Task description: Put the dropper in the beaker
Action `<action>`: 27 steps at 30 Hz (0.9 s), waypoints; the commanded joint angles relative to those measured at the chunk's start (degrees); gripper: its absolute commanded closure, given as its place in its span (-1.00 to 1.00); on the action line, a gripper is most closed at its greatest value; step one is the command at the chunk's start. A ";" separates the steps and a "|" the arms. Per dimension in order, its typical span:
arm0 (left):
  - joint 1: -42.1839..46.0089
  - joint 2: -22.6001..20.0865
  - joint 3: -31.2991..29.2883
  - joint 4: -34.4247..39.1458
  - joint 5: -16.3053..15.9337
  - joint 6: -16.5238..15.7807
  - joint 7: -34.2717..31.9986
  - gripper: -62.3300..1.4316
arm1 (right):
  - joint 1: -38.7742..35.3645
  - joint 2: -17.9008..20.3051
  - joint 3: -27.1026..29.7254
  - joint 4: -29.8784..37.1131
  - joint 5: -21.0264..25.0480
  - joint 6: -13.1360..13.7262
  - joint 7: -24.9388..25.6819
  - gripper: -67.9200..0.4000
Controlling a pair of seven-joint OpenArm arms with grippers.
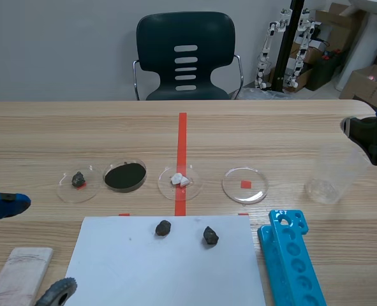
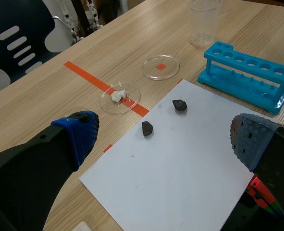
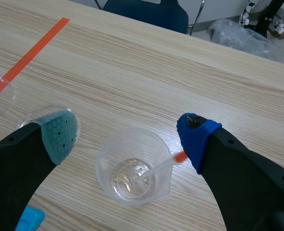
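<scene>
A clear plastic beaker (image 3: 132, 166) stands on the wooden table, right under and between the fingers of my right gripper (image 3: 127, 134), which is open above it. A dropper (image 3: 166, 162) with a clear stem and an orange-red bulb rests inside the beaker, leaning over the rim toward the blue-padded finger; no finger touches it. In the scene view the beaker (image 1: 332, 173) is at the right with the right gripper (image 1: 370, 137) just above it. My left gripper (image 2: 163, 137) hangs open and empty over the white paper, and it shows at the scene's left edge (image 1: 3, 205).
A blue test-tube rack (image 1: 289, 255) lies beside a white paper sheet (image 1: 169, 274) carrying two dark stones (image 1: 163, 227). Several petri dishes (image 1: 245, 185) line the table's middle. A white block (image 1: 21, 274) lies at the front left. A dark chair (image 1: 185, 57) stands behind the table.
</scene>
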 commanded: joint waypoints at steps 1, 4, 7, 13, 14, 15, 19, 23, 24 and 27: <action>-0.17 0.42 0.37 0.61 -0.59 0.28 -1.05 -0.84 | 0.83 0.94 0.04 0.68 0.42 0.22 0.63 -0.29; -0.17 0.42 0.37 0.61 -0.59 0.28 -1.05 -0.84 | 0.83 0.98 0.07 0.70 0.50 0.22 0.66 -0.29; -0.17 0.42 0.37 0.61 -0.59 0.28 -1.05 -0.84 | 0.79 1.60 0.07 0.90 0.94 0.22 0.68 -0.29; -0.17 0.42 0.37 0.61 -0.59 0.28 -1.05 -0.84 | -0.50 4.94 0.11 4.24 5.84 0.17 0.85 -0.29; -0.17 0.42 0.37 0.61 -0.59 0.28 -1.07 -0.84 | -0.81 5.31 0.11 4.90 5.90 0.17 0.87 -0.29; -0.17 0.42 0.37 0.61 -0.59 0.28 -1.07 -0.84 | -1.27 5.73 0.11 5.70 6.23 0.17 0.90 -0.29; -0.17 0.42 0.37 0.61 -0.59 0.28 -1.07 -0.84 | -3.50 6.03 0.22 8.79 6.86 0.17 0.92 -0.29; -0.17 0.42 0.37 0.61 -0.59 0.28 -1.05 -0.84 | -7.06 6.03 0.22 13.09 6.86 0.17 0.87 -0.29; -0.17 0.42 0.37 0.61 -0.59 0.28 -1.05 -0.84 | -8.02 6.03 0.22 14.29 6.86 0.17 0.87 -0.29; -0.17 0.42 0.37 0.61 -0.59 0.28 -1.05 -0.84 | -11.08 6.03 0.28 18.25 6.86 0.15 0.87 -0.29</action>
